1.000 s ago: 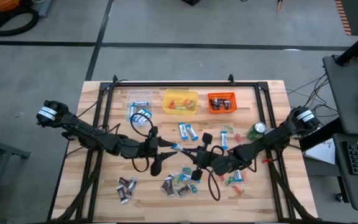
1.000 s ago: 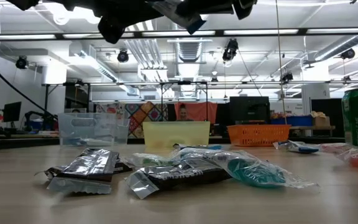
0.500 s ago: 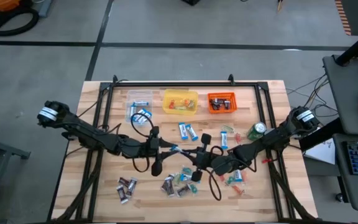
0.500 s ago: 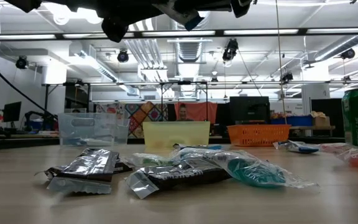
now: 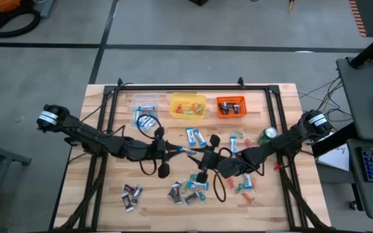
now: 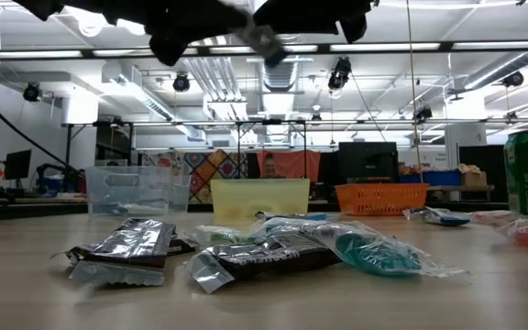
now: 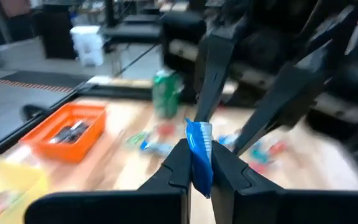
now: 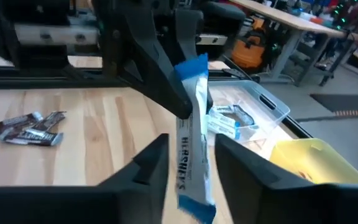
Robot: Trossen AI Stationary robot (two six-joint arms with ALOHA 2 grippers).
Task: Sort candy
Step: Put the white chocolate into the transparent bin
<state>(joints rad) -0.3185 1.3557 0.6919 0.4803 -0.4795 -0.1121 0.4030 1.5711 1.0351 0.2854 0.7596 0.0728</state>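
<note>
Above the middle of the table my two grippers meet tip to tip. My left gripper (image 5: 179, 152) is shut on a blue-and-white wrapped candy (image 8: 191, 149). My right gripper (image 8: 190, 163) is open, one finger on either side of that candy's lower part with a gap to each. More candy lies on the table: a mixed heap (image 5: 190, 189), dark brown pieces (image 5: 131, 194), blue-and-white ones (image 5: 196, 136) and small coloured ones (image 5: 245, 186). My left gripper pinches the blue-and-white candy between its two fingers (image 7: 178, 163), at one end of the wrapper (image 8: 188, 71). The fingers come level from the table's left. The candy is lifted clear of the table and its free length reaches out between my right gripper's open fingers.
Three square tubs stand in a row at the far edge: clear (image 5: 146, 110), yellow (image 5: 188, 105) and orange (image 5: 230, 107). A green can (image 5: 267, 135) stands at the right. A black frame (image 5: 180, 86) runs along the table's far and side edges.
My left gripper has shut on the blue-and-white candy and taken hold of it. My right gripper, which held it before, has opened and let go. The candy has stayed in the air above the table's middle.
</note>
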